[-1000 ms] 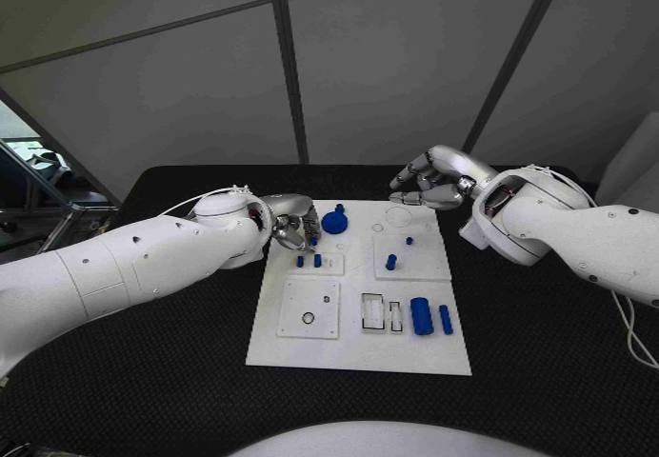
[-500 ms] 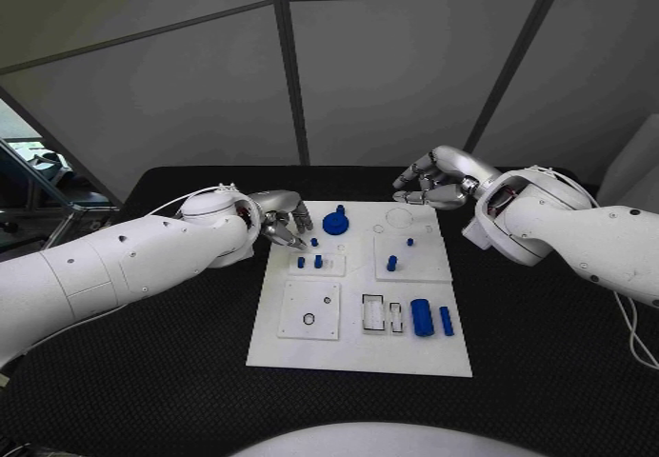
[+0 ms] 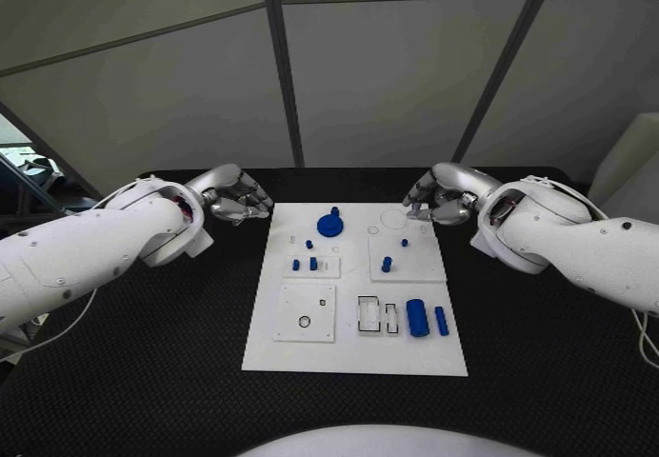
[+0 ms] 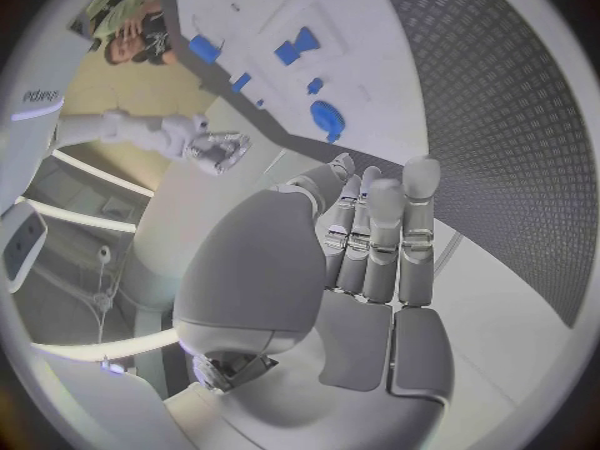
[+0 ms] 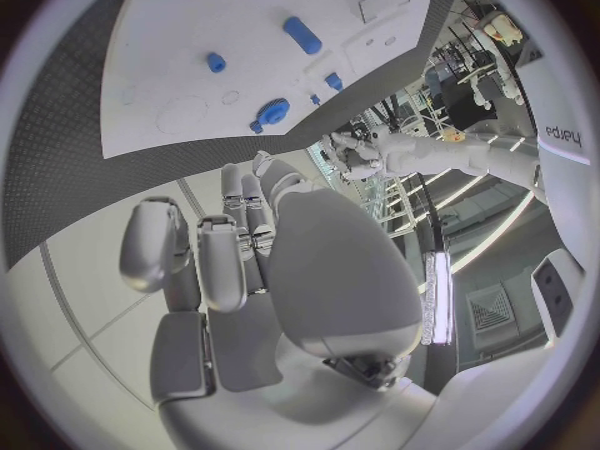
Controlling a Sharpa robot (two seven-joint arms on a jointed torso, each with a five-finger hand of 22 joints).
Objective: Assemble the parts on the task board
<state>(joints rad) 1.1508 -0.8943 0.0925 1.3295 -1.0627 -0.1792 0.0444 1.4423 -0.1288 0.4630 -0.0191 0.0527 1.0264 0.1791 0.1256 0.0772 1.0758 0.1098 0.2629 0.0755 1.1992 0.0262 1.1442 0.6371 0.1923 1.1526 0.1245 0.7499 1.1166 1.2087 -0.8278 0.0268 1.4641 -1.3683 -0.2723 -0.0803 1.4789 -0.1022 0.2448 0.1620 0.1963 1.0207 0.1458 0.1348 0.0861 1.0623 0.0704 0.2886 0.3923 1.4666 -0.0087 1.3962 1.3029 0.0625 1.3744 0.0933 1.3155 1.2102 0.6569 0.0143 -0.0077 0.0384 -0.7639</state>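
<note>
Left hand (image 3: 230, 197), fingers curled in on nothing, hovers over bare counter (image 3: 165, 333) beside the board's (image 3: 350, 352) far left corner. Right hand (image 3: 437, 198), likewise clenched and empty, hovers off the far right corner. Blue parts (image 3: 329, 225) lie on the board, uncovered; their small details are hard to make out.

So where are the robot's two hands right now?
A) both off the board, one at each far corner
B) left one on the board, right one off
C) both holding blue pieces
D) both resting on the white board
A: the left hand and right hand sit off the task board, beside its far corners, fingers curled, holding nothing.
</note>
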